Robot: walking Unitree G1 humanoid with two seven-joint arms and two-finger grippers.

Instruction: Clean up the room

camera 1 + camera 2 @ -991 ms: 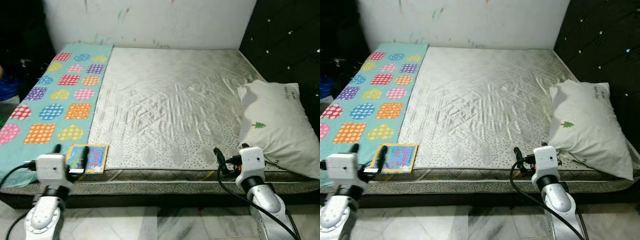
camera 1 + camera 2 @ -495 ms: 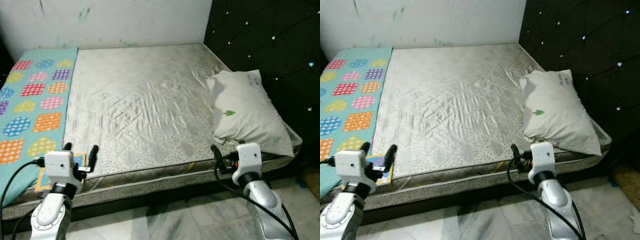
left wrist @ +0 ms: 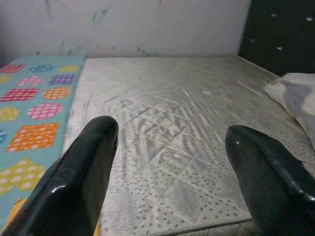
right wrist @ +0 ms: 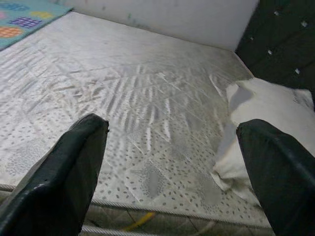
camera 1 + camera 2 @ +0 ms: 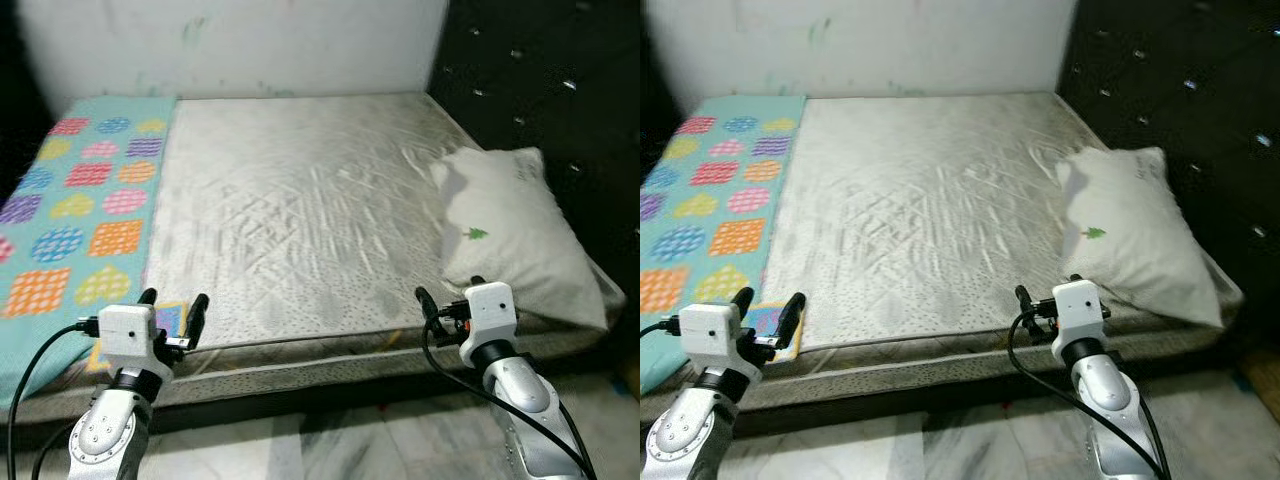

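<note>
Both grippers at bed [image 5: 300, 210] front edge, left gripper [image 5: 173, 303] spread near booklet [image 5: 172, 318]; right gripper [image 4: 172, 162] spread, pillow [image 5: 515, 235] just beside

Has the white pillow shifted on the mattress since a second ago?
No. The pillow lies at the same spot by the mattress's right edge, against the dark headboard; only the camera has swung.

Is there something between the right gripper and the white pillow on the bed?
Nothing visible. The right gripper is open at the bed's near edge, and only bare mattress lies between it and the white pillow just beyond it.
</note>
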